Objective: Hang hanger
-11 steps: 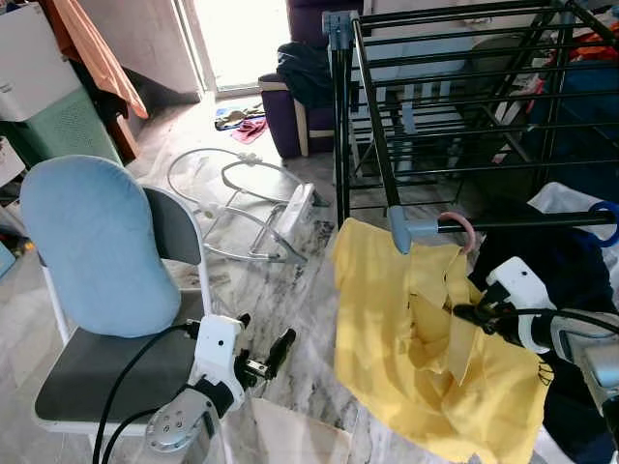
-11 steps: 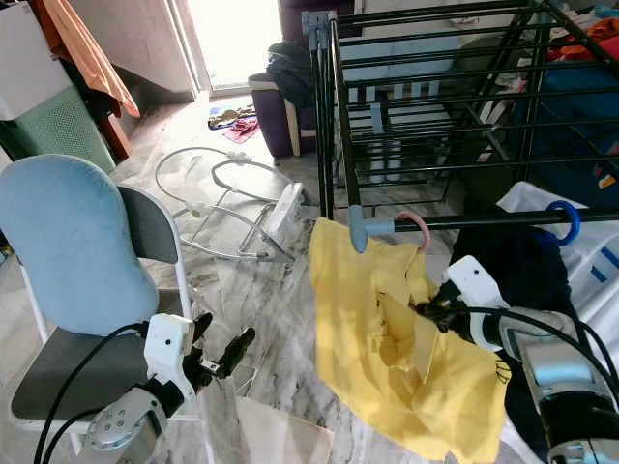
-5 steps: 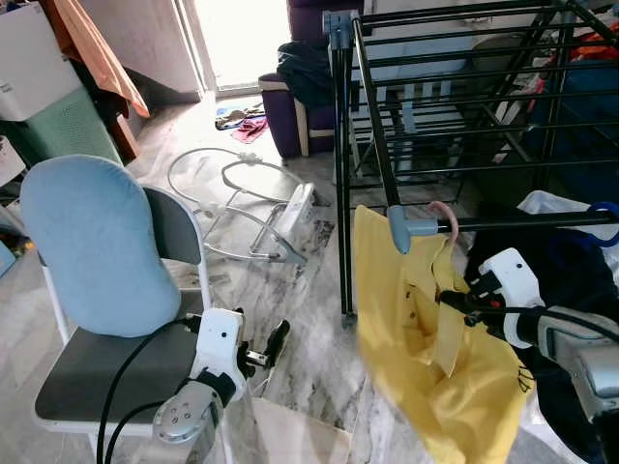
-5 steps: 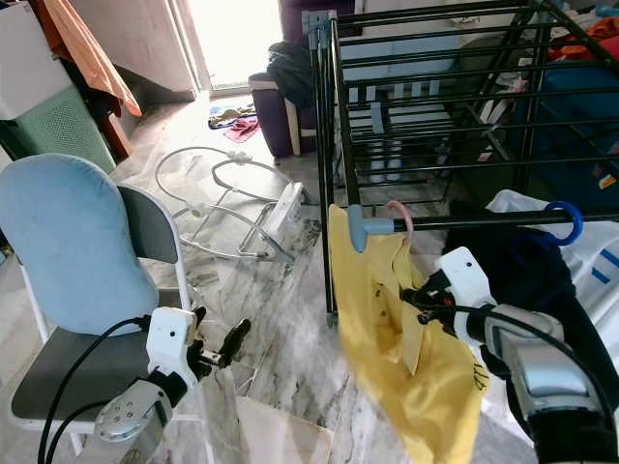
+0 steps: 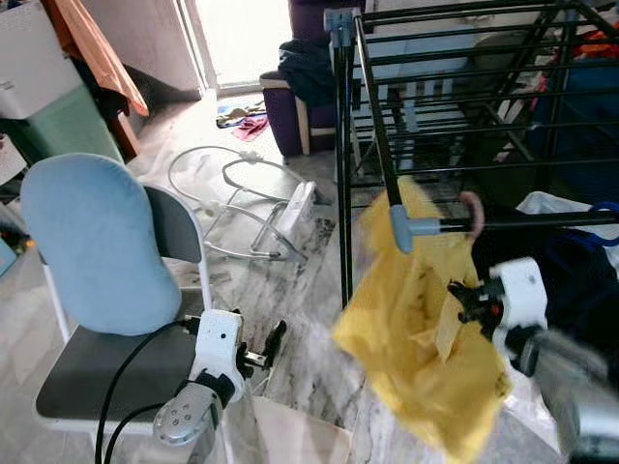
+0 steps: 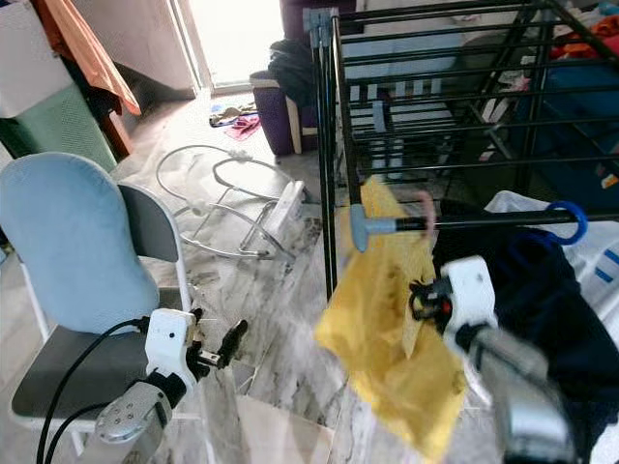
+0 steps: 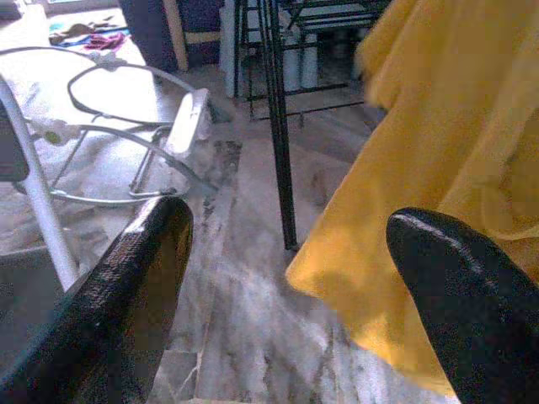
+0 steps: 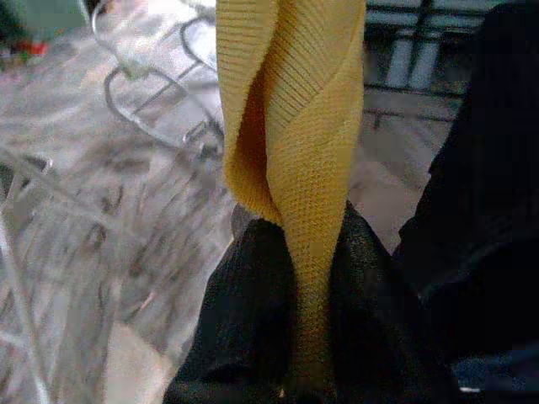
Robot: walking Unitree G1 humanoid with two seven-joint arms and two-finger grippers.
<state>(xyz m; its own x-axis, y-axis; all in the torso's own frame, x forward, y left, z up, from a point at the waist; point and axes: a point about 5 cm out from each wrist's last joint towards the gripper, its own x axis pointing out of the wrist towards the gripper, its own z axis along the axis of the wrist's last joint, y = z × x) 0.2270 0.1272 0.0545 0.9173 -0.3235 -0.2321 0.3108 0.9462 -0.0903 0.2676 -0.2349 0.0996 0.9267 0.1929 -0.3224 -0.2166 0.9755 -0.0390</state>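
Swinging since a moment ago, one yellow garment [image 5: 426, 319] now billows toward the rack's post, blurred, its pink hanger hook [image 5: 472, 211] over the drying rack's [image 5: 377, 116] front bar. One right tool [image 5: 462, 298], arm reaching in from the right, pinches a yellow fold. One left tool [image 5: 274, 340] hovers low, fingers spread, beside one blue chair [image 5: 97, 251].

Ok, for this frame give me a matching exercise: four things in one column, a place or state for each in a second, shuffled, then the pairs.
Things
1. yellow garment
2. left gripper
3. pink hanger hook
4. blue hanger hook

Places or states
A. open, low in front of the chair
B. over the rack rail, near its grey end cap
D. pinched by the right gripper
C. on the same rail, farther right

Pairs: 1-D, 2-A, 3-B, 4-C
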